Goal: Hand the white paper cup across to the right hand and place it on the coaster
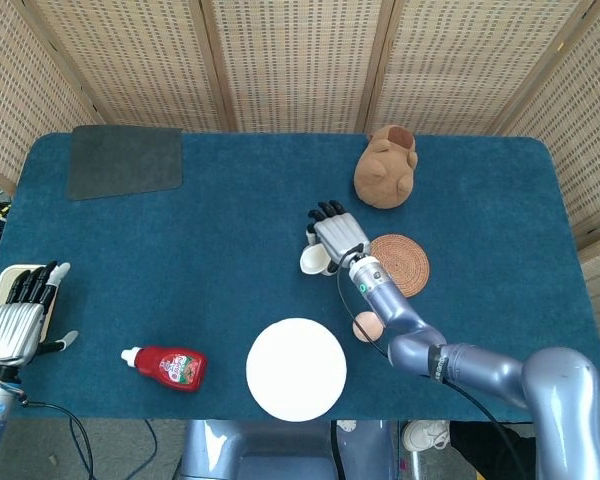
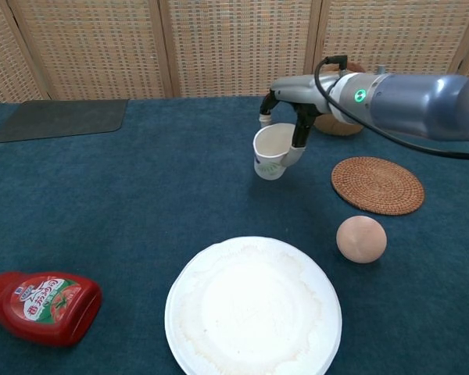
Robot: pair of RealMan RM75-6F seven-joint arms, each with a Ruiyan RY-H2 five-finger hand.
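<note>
From the head view, our right hand (image 1: pixel 338 240) holds the white paper cup (image 1: pixel 314 260) just left of the coaster (image 1: pixel 400 265), while our left hand (image 1: pixel 20 312) idles spread and empty over the cream tray. In the chest view the cup hangs tilted above the cloth, we judge so it can be carried over to the coaster.

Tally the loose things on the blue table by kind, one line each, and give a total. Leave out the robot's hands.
Paper cup: 1
Woven coaster: 1
White plate: 1
Ketchup bottle: 1
Tan ball: 1
Brown plush toy: 1
Grey mat: 1
Cream tray: 1
Total: 8
</note>
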